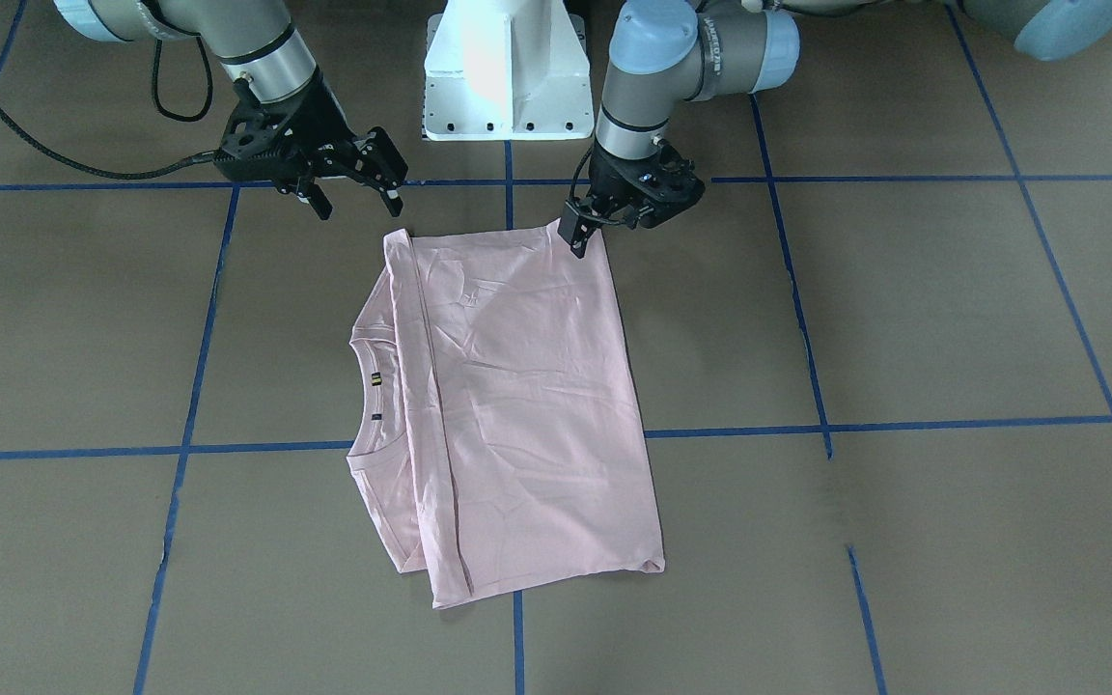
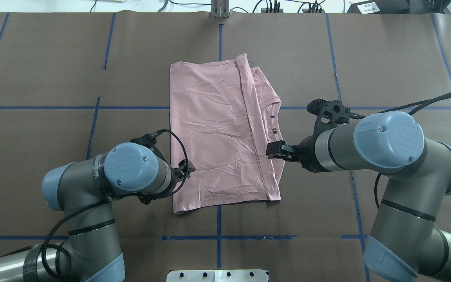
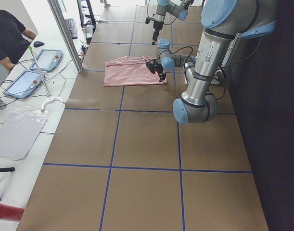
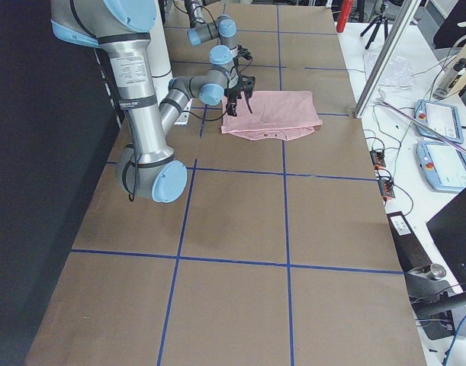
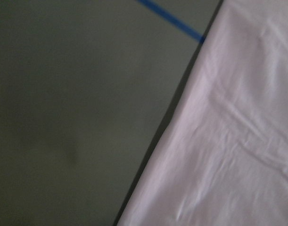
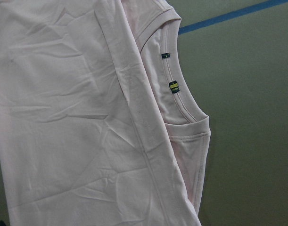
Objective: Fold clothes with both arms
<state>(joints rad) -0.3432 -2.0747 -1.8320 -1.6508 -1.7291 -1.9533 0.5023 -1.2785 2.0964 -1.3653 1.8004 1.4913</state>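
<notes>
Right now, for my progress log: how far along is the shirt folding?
Done: the T-shirt lies flat, one layer folded across up to the collar. In hand: nothing visibly gripped; the right hand hangs open by one near corner, the left hand sits at the other, also open. Left: probably a further fold.

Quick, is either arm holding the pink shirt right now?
Left end effector: at a corner of the T-shirt; open, holding nothing.
Right end effector: open, holding nothing.

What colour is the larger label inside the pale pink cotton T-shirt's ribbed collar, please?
The small label is yellow with dark bands, clearest in the right wrist-mounted view.
</notes>
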